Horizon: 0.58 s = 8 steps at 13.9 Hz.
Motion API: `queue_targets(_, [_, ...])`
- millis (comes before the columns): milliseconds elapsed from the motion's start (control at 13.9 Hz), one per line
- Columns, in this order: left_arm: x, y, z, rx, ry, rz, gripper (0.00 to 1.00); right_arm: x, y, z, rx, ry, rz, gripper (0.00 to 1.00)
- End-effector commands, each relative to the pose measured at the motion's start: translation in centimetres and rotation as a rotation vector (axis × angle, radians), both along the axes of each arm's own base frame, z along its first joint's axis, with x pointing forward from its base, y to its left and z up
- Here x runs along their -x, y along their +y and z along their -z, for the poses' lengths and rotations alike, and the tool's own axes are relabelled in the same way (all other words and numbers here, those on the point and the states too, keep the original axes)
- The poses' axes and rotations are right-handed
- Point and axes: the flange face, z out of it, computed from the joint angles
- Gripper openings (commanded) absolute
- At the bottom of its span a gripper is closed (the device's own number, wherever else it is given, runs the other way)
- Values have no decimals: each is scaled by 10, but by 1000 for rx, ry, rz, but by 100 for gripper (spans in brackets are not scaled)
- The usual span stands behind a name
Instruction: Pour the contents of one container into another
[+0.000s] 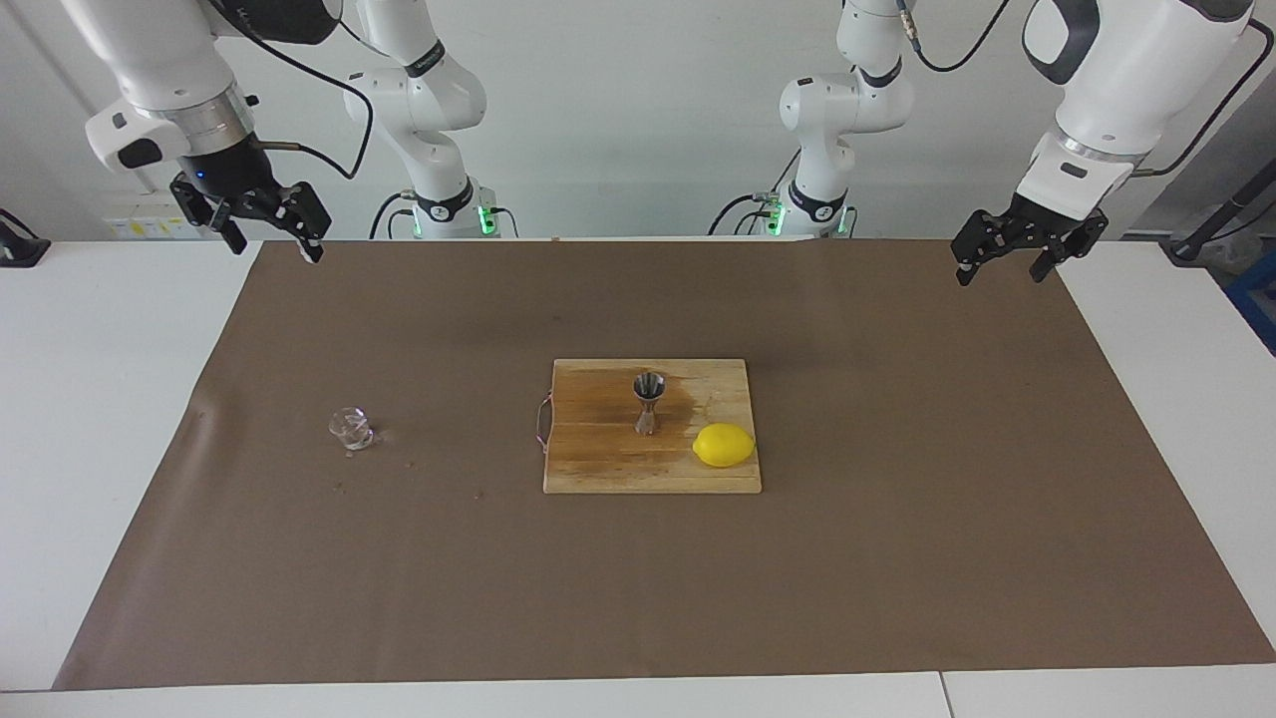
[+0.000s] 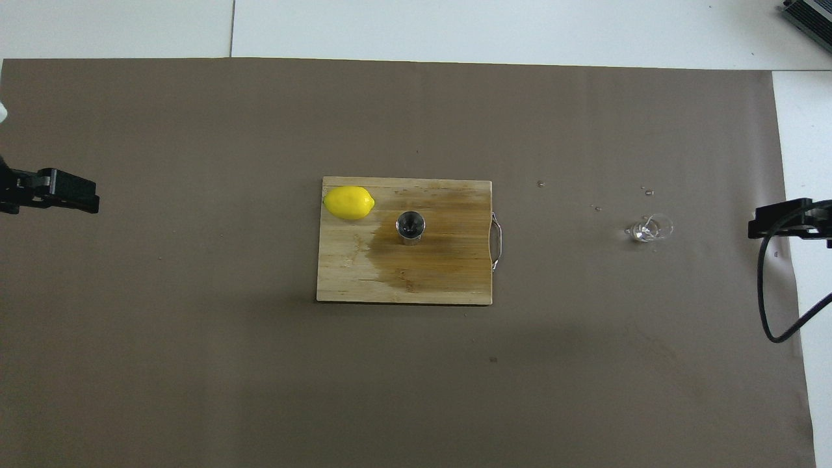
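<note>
One small, squat, clear glass cup (image 1: 350, 428) is standing on the brown paper sheet (image 1: 897, 558) that is covering the white desk (image 1: 90, 399), at the middle left of the facing view and the middle right of the overhead view (image 2: 650, 229), toward the right arm's end, with a few tiny droplets (image 2: 595, 208) lying beside it on the paper. One small shiny steel hourglass-shaped jigger (image 1: 648, 402) is standing upright near the middle of one rectangular wooden cutting board (image 1: 598, 459), at the centre of both views, on a dark wet patch (image 2: 442, 253) of the wood. One yellow lemon (image 1: 724, 445) is lying on the same board, just beside the jigger toward the left arm's end and a little farther from the robots. The cup is sitting well apart from the board. Two grippers are showing, both empty with fingers spread wide: the right gripper (image 1: 267, 215) is hanging in the air at the upper left of the facing view, over one side of the paper, and the left gripper (image 1: 1009, 251) is waiting at the upper right, over the paper's other side.
</note>
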Motion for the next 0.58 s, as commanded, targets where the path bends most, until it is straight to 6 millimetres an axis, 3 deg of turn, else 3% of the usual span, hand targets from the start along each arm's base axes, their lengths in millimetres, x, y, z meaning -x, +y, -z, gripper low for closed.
queue_targets(0, [8, 2, -3, 2, 3, -13, 100, -6, -6, -3, -34, 1, 19, 100])
queue_targets(505, [8, 2, -3, 2, 3, -13, 100, -4, -3, -3, -35, 2, 1, 100])
